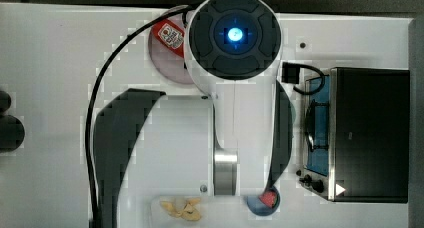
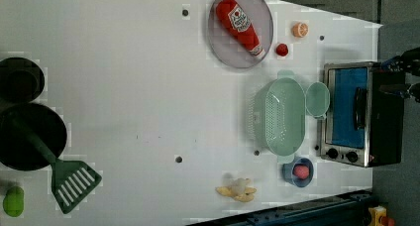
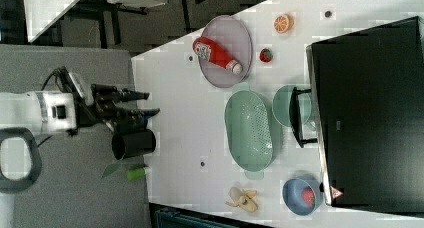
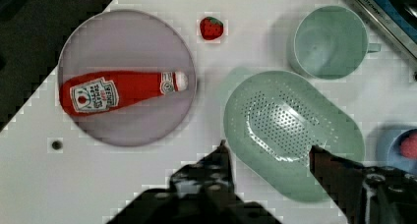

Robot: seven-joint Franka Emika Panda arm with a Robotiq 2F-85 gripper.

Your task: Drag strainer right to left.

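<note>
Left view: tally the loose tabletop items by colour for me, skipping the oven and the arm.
Mint green: 2, strainer, cup
Dark green: 1, spatula
Lime: 1
Red: 2, ketchup bottle, strawberry
Orange: 1
Yellow: 1, banana
Grey: 1, plate
Blue: 1, bowl
Pink: 1, item in the bowl
Black: 2, pots
Total: 13

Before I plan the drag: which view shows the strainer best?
The left view: the whole strainer lies unobstructed, tabs visible. The right view also shows it whole, smaller. In the wrist view the gripper covers part of its rim.
</note>
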